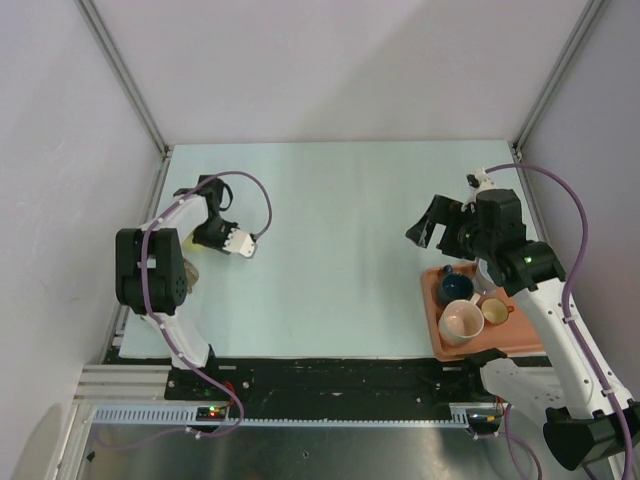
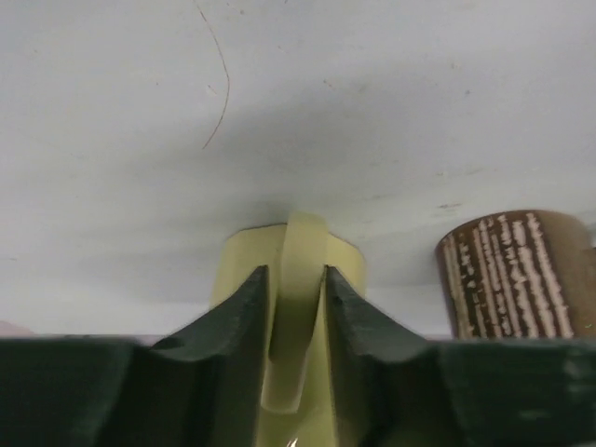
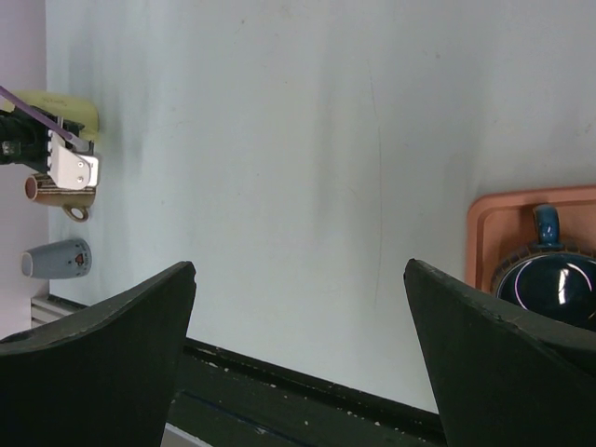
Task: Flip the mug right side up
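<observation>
A pale yellow mug [image 2: 244, 270] stands on the white table at the far left, its handle [image 2: 303, 279] facing my left wrist camera. I cannot see its opening. My left gripper [image 2: 296, 272] is shut on that handle, one finger on each side. In the top view the left gripper [image 1: 203, 237] sits by the left table edge, and the mug [image 1: 189, 243] mostly hides behind the arm. The mug also shows in the right wrist view [image 3: 70, 107]. My right gripper [image 1: 428, 228] is open and empty above the table's right side, jaws wide apart in the right wrist view [image 3: 300, 264].
A brown patterned mug [image 2: 507, 275] stands right beside the yellow one. A grey mug [image 3: 56, 259] lies near the left front edge. An orange tray [image 1: 432, 300] at the right front holds a dark blue mug [image 1: 456, 287], a pink mug [image 1: 461, 324] and a small tan mug [image 1: 494, 311].
</observation>
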You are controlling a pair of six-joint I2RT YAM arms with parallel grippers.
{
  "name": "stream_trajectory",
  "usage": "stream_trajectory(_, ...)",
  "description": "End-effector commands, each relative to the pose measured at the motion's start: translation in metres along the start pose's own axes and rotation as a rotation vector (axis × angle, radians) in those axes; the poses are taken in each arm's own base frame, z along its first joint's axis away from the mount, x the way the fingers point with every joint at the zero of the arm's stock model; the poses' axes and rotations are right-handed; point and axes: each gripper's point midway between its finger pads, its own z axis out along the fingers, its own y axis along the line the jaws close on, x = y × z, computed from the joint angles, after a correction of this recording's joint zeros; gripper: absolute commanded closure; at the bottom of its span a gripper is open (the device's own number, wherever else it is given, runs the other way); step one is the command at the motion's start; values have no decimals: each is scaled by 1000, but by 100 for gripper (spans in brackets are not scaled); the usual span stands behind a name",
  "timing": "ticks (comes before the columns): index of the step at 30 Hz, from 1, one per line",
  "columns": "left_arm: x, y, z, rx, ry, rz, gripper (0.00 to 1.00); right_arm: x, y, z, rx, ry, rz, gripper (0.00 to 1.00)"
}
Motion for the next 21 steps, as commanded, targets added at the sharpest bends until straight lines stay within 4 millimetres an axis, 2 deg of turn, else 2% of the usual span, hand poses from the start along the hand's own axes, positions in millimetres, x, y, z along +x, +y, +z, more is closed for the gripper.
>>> stream_trajectory(1,16,18,-10,-59,70,49,85,-19,23,-12,-87,-73,-10,1)
stream_trajectory(3,13,23,-15,-91,51,33,96,-20,25,-14,-98,-81,-2,1)
stream_trajectory(5,7,35,-29,-158,9,-25,99,-22,28,-15,-108,-88,13,1)
stream_trajectory(6,-2,44,-36,-201,-42,-62,99,-22,31,-15,-116,-85,23,1)
stream_trajectory(8,-20,67,-62,-300,-140,-199,100,-22,42,-12,-153,-84,26,1)
stream_trajectory(12,-62,115,-138,-477,-392,-493,100,-22,90,2,-302,-71,-15,1)
stream_trajectory(16,-118,144,-222,-502,-770,-789,100,-17,144,12,-488,-30,-53,1)
stream_trajectory(18,-145,150,-264,-437,-969,-906,100,-22,164,11,-573,-30,-29,1)
stream_trajectory(21,-184,145,-312,-318,-1165,-965,100,-34,190,4,-691,-61,-4,1)
